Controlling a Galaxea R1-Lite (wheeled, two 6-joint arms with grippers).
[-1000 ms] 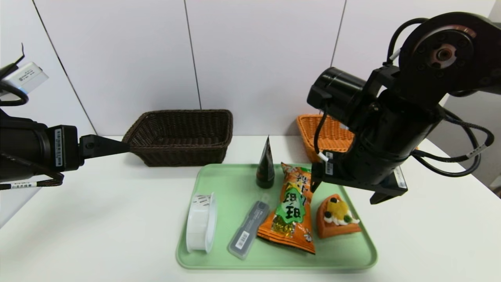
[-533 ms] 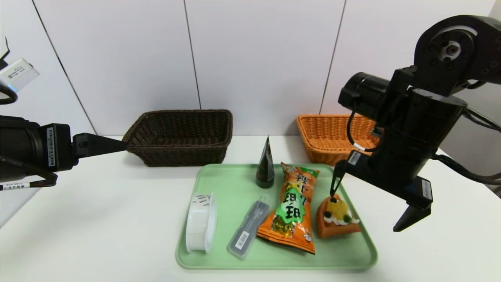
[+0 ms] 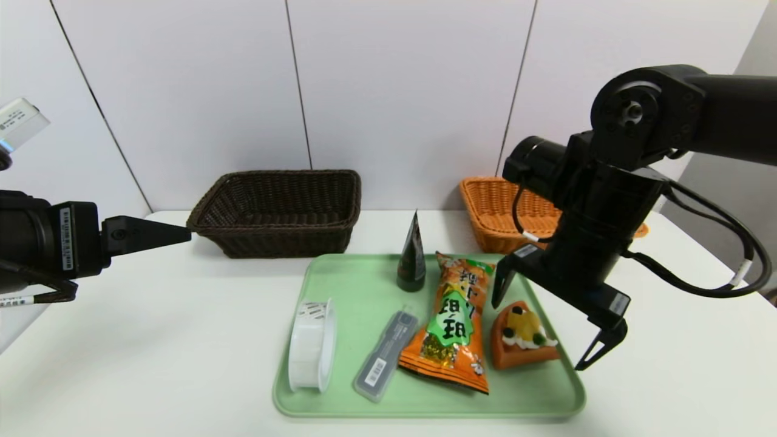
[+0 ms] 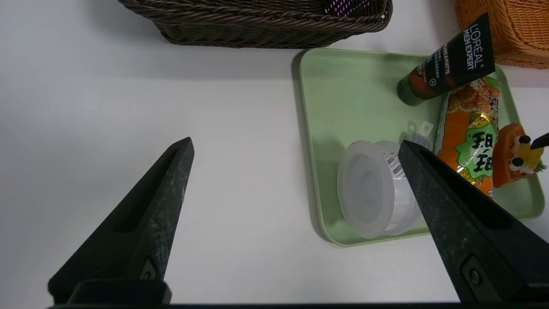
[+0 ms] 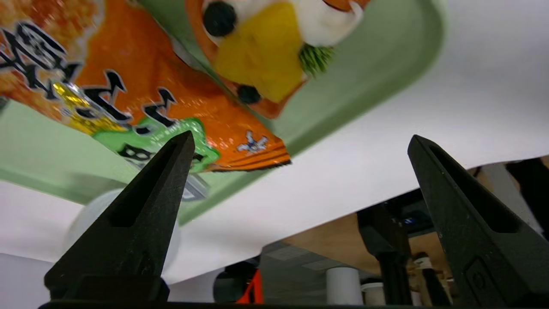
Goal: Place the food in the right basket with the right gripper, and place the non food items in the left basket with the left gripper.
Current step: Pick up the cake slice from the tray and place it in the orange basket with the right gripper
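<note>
On the green tray (image 3: 358,285) lie a white roll (image 3: 311,345), a grey case (image 3: 386,355), an upright dark cone tube (image 3: 411,258), an orange snack bag (image 3: 454,321) and a cake wedge (image 3: 521,335). My right gripper (image 3: 537,335) hangs open just above the cake wedge, one finger on each side, holding nothing. In the right wrist view the cake (image 5: 261,51) and bag (image 5: 150,98) lie beyond the open right gripper (image 5: 301,136). My left gripper (image 3: 185,232) is open and empty, above the table left of the dark brown basket (image 3: 279,209). The roll (image 4: 369,189) shows past its tips.
The orange-tan basket (image 3: 504,212) stands at the back right, partly behind my right arm. Both baskets look empty. White table (image 3: 152,352) surrounds the tray, and its front edge is close to the tray.
My right gripper turned and came down a little over the cake wedge, its fingers now straddling it. The left gripper drew back slightly to the left.
</note>
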